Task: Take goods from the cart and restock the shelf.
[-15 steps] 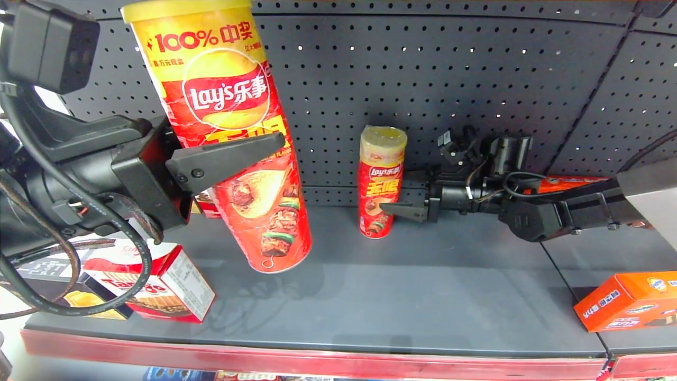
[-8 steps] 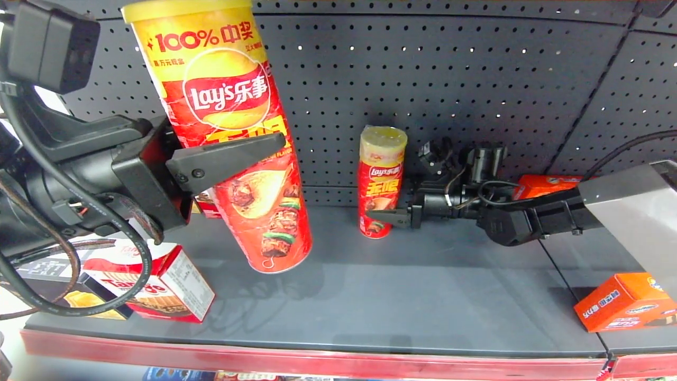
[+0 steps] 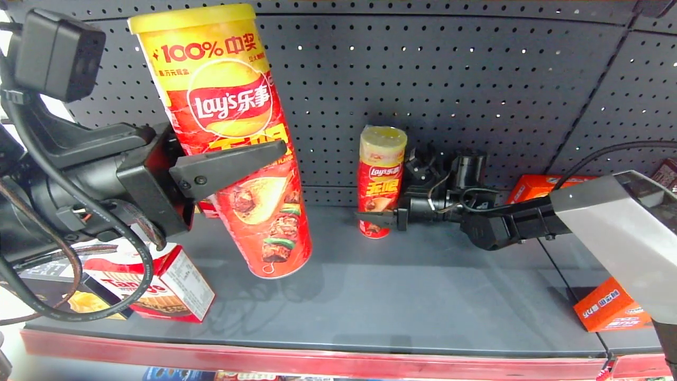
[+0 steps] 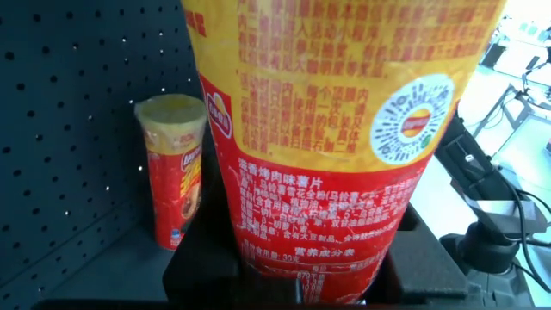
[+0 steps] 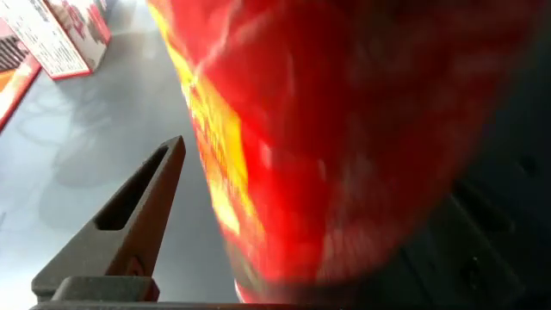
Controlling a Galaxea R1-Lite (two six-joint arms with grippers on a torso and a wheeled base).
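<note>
A chip can (image 3: 232, 132) is gripped about its middle by the clenched jaws of the left gripper (image 3: 254, 159) and is held tilted over the grey shelf (image 3: 423, 296). A second chip can (image 3: 382, 169) is stood upright at the back of the shelf, by the pegboard (image 3: 449, 79). It is straddled low down by the right gripper (image 3: 378, 217), whose jaws are spread; one finger (image 5: 129, 224) is seen apart from its side. A red and white box (image 3: 158, 288) is placed at the left front, an orange box (image 3: 608, 312) at the right.
</note>
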